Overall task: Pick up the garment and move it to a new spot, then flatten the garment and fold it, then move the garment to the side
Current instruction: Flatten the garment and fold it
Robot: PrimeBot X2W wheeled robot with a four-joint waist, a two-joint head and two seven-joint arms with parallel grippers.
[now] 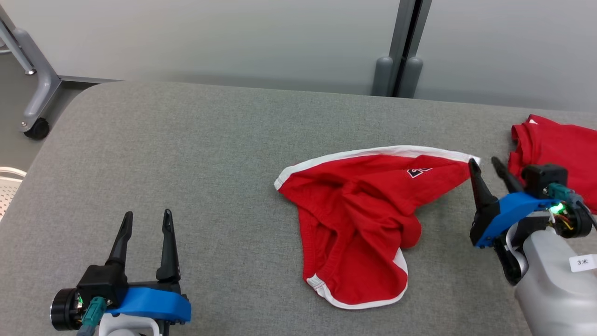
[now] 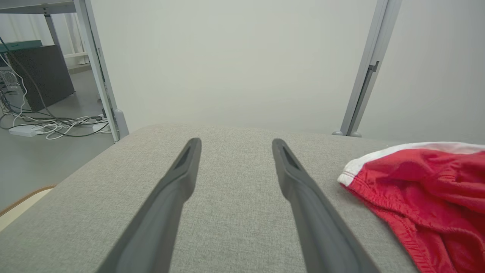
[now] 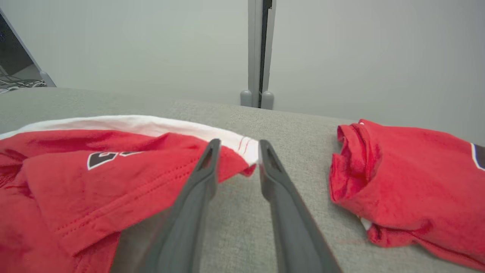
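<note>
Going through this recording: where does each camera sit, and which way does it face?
Head view: on the robot's head, facing forward and down at the red shorts on the grey table; left tool and right tool show.
Left wrist view: on the left arm, facing along its open fingers across the table toward the wall.
Right wrist view: on the right arm, facing the shorts' white-trimmed corner at its fingertips, second red garment beside.
Shared: all three show the shorts.
</note>
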